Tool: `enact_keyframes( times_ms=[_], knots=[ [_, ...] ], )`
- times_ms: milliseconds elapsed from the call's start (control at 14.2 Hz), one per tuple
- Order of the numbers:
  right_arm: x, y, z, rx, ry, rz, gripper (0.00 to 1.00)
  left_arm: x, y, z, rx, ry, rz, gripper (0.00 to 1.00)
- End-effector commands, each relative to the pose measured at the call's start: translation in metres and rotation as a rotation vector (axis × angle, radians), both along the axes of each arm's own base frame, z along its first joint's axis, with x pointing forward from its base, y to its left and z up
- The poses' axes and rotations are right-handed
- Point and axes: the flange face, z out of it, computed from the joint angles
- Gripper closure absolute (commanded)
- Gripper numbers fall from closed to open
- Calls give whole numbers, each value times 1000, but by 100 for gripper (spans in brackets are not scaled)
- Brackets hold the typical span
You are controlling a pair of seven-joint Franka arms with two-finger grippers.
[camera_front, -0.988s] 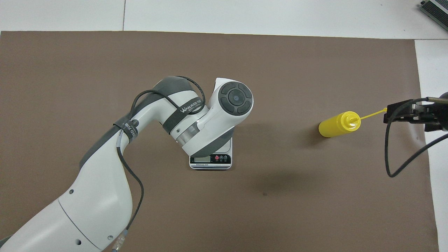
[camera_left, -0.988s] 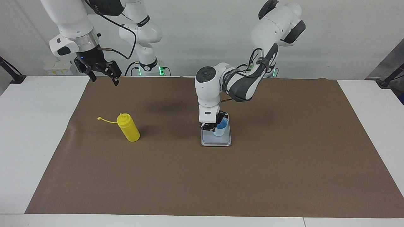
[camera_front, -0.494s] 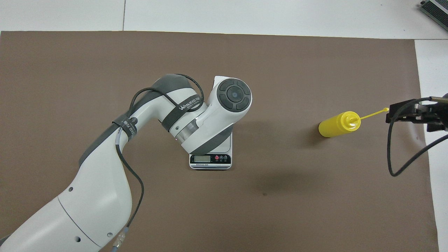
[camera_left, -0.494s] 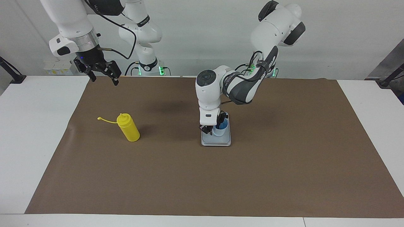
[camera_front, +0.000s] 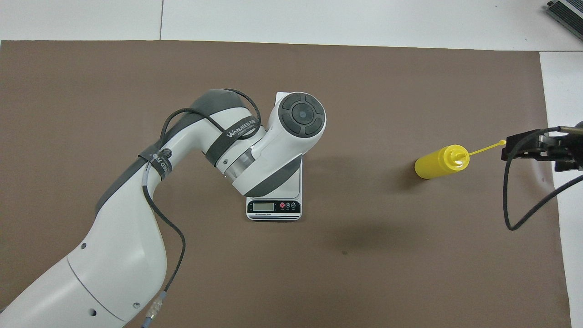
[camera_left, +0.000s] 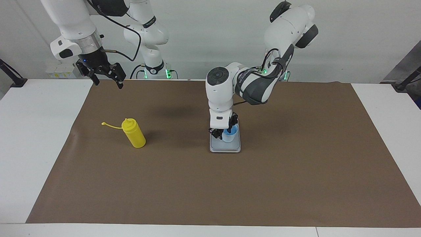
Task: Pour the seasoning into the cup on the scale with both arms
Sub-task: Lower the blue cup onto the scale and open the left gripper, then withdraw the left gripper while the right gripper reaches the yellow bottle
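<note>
The light blue cup stands upright on the silver-grey scale in the middle of the brown mat. My left gripper hangs just over the cup's rim, its fingers open on either side of it. In the overhead view the left arm hides the cup, and only the scale's display edge shows. The yellow squeeze bottle stands upright toward the right arm's end, its cap strap hanging out; it also shows in the overhead view. My right gripper is open and empty, raised over the mat's edge.
The brown mat covers most of the white table. A black cable loops down from the right gripper.
My left arm has risen slightly while the cup stayed standing on the scale. The right gripper and the bottle have barely moved.
</note>
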Motion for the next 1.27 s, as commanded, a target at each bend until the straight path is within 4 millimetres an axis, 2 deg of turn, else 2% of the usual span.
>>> enact_keyframes(
  times_ms=[0,71,212,494,564,705,1058,1199],
  knots=[
    [-4,-5,2,26,-3,71,0,5,6,13,10,31,-19,49],
    [-4,-5,0,27,-1,98,0,4,12,20,21,54,-39,49],
    [-4,-6,-5,36,-10,168,0,9,28,50,11,91,-59,49],
    [-9,-34,-13,104,-41,281,0,21,79,108,0,158,-140,49],
    [-10,-36,-16,101,-61,327,0,24,94,121,0,171,-167,49],
    [-17,-56,-28,148,-120,391,0,31,129,144,2,218,-243,49],
    [-31,-84,-59,184,-234,583,0,45,191,168,0,256,-338,50],
    [-35,-105,-76,225,-292,670,0,51,232,181,-41,277,-370,50]
  ],
)
